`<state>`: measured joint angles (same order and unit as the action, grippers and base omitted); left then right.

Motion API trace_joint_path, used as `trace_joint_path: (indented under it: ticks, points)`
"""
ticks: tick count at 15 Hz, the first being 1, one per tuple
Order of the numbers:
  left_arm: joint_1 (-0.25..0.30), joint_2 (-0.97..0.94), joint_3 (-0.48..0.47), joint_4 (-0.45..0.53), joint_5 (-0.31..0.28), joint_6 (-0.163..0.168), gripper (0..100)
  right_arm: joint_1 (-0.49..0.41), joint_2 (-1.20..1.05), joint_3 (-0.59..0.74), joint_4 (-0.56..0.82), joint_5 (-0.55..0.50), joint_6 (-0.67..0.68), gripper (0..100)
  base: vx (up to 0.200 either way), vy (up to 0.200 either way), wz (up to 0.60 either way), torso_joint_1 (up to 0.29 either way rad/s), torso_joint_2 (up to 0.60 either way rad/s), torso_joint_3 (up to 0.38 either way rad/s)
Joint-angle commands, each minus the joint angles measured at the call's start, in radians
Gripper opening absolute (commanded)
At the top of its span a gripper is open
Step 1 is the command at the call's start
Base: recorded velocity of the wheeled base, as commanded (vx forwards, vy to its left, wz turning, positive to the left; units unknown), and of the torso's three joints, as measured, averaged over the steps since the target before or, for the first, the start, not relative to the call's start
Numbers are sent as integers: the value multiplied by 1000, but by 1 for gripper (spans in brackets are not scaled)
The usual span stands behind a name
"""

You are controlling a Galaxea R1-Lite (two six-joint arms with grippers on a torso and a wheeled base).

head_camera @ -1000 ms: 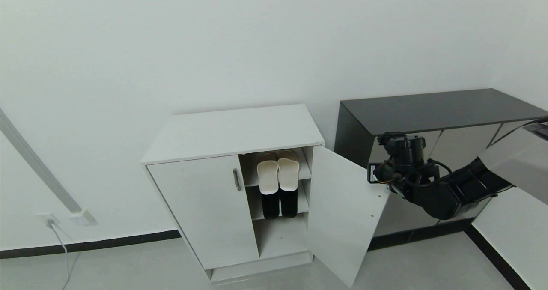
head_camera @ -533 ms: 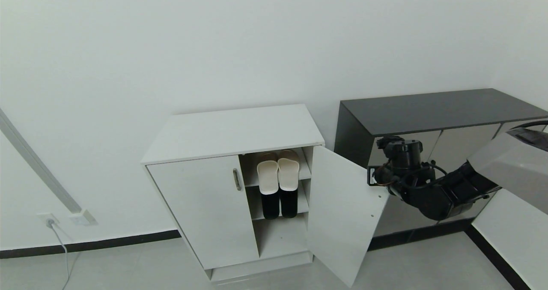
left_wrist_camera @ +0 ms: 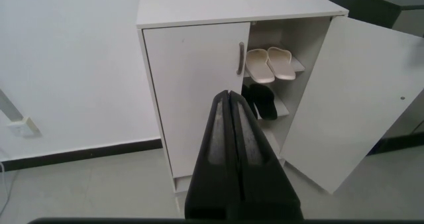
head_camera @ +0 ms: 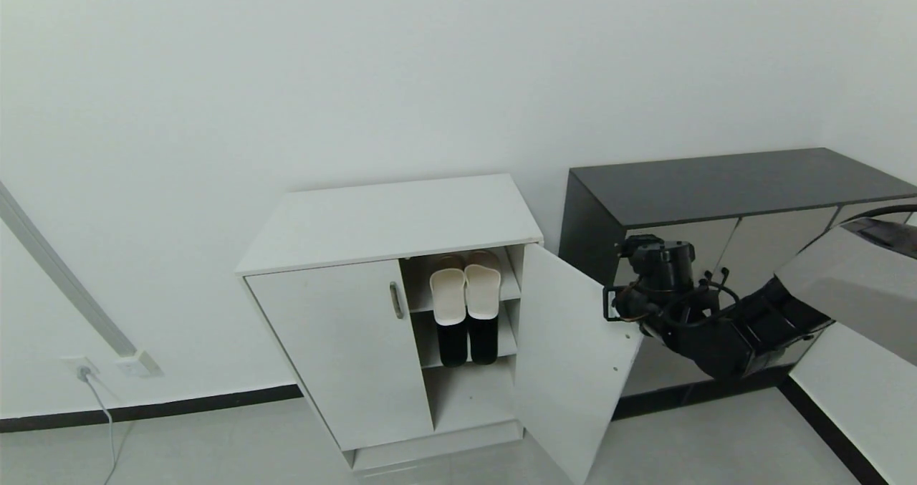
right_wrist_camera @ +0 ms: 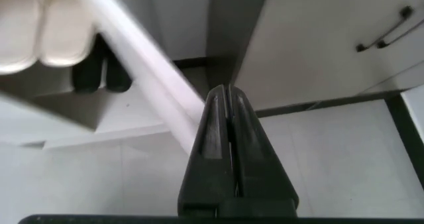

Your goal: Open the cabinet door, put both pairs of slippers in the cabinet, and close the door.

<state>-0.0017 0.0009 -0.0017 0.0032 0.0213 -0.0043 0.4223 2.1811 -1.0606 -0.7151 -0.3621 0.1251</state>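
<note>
Against a wall [head_camera: 358,77], white slippers [head_camera: 465,293] and black slippers [head_camera: 468,342] are shelved in the open cabinet [head_camera: 387,220]; left pincer [left_wrist_camera: 228,97] and right pincer [right_wrist_camera: 228,91] are seen closed, empty.

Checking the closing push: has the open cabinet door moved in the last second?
Yes. The open door has swung slightly shut, its free edge drawing away from the black sideboard.

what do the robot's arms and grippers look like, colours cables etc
The right arm is glossy black, with a rounded cylindrical wrist joint, thin black cables looping over it and a silvery-grey upper section. The left gripper and right gripper are matt black, each with two long, flat, tapering fingers.
</note>
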Motion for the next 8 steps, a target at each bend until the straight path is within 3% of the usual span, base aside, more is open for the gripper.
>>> trace_joint_path:
  ticks: [1, 5, 8]
  points:
    - [0, 1, 0, 0, 0, 0, 0, 75, -66, 54, -3, -1, 1, 0, 0, 0, 0, 0, 0, 0]
    - [0, 1, 0, 0, 0, 0, 0, 256, -150, 134, -6, 0, 44, 0, 0, 0, 0, 0, 0, 0]
    - [0, 1, 0, 0, 0, 0, 0, 289, -213, 179, -6, 6, 42, 0, 0, 0, 0, 0, 0, 0]
